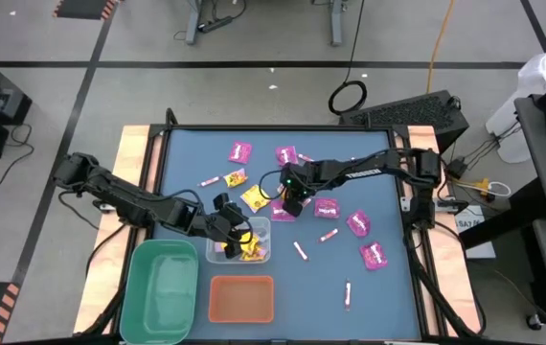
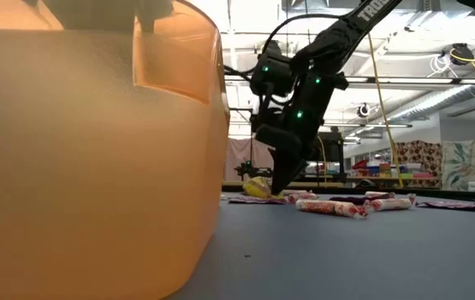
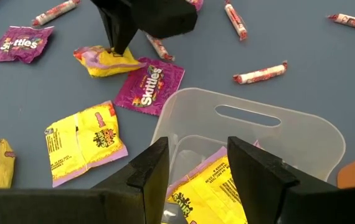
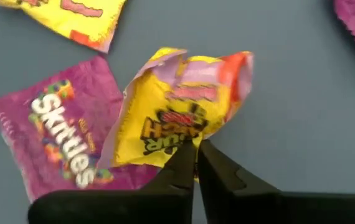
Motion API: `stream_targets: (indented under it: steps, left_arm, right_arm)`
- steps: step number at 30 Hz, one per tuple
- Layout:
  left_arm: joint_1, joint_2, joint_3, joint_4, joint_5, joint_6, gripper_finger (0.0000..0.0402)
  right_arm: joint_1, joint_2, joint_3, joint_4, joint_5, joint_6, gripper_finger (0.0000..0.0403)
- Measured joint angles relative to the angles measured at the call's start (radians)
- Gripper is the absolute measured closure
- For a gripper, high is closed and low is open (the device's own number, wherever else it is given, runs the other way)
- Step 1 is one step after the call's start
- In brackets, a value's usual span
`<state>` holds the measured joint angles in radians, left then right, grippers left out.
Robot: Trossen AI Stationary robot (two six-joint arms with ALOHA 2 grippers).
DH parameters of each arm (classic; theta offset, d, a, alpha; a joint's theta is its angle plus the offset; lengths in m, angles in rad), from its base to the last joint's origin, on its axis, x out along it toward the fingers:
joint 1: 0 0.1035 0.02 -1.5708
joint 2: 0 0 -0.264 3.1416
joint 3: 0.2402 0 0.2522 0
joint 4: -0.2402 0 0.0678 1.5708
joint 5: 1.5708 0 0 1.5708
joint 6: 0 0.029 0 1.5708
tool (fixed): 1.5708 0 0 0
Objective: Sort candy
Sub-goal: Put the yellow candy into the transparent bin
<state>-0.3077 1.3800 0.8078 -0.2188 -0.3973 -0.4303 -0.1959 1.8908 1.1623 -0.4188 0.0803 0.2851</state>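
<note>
Magenta packets point(image 1: 357, 223), yellow packets point(image 1: 256, 196) and pink-and-white sticks point(image 1: 300, 250) lie scattered flat on the blue table. My right gripper point(image 1: 292, 203) stands mid-table, pointing down, shut on a crumpled yellow packet point(image 4: 184, 106) that lies beside a magenta packet point(image 4: 59, 143). My left gripper point(image 3: 196, 168) hovers open over the clear bin point(image 1: 254, 228), which holds yellow packets point(image 3: 208, 186); nothing is between its fingers. My right gripper pinches the crumpled yellow packet by one edge point(image 4: 187, 142) between its two fingertips, coming from above and pointing down. The packet point(image 3: 106, 62) sits bunched up on the table under the fingers; whether any of it is lifted, I cannot tell.
The green bin point(image 1: 163, 287) and the orange bin point(image 1: 241, 299) stand near the table's near edge, the clear bin just behind them. The orange bin's wall point(image 2: 96, 150) fills the left of the low view. Both grippers are close together mid-table.
</note>
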Motion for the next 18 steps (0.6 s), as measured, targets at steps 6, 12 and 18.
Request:
stream_targets:
  steps: [6,12,18]
  left_arm:
    - [0.000,0.000,0.000,0.000,0.000,-0.002,0.0233]
    - [0.000,0.000,0.000,0.004,0.000,-0.014,0.0233]
    - [-0.001,0.000,0.000,0.094,-0.005,-0.034,0.0233]
  right_arm:
    - [0.052,-0.105,0.002,-0.039,0.000,0.031,0.0400]
    - [0.151,-0.234,0.002,-0.057,0.019,0.055,0.0400]
    - [0.335,-0.348,0.004,-0.055,0.282,0.094,0.0402]
